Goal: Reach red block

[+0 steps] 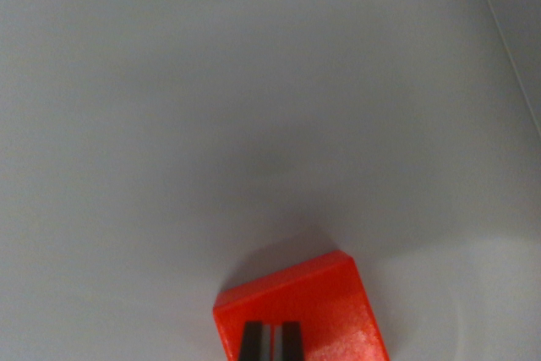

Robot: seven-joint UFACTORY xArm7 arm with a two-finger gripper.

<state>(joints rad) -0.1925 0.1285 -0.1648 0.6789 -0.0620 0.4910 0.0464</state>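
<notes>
At the bottom edge of the wrist view, just right of centre: two dark tool (270, 342) fingertips with a pale strip between them, sitting close side by side. Pressed nearly together by the look of it, pinching nothing visible; overlapping the block in the picture, but contact or mere hovering above cannot be told from this angle.

Directly beneath and around those tips: the red block (300, 314), cut off by the lower frame edge, turned at a slant, one corner pointing up and to the wrist view's right. Top face glossy, with a faint pale sheen toward its right side. Probably rigid moulded plastic or painted wood: light, stiff, unlikely to break, somewhat slippery on that shiny face. Flat opposite side walls the likely place for a hold, with the tips spread wider than now and squared to the block's slant. Reaching looks nearly or fully done.

Behind the block, a soft shadow on the bench (254, 107): plain pale grey, smooth, matte, bare. Far off at upper right, a thin slanting line, perhaps the bench edge or a seam. Nothing more of the room visible.
</notes>
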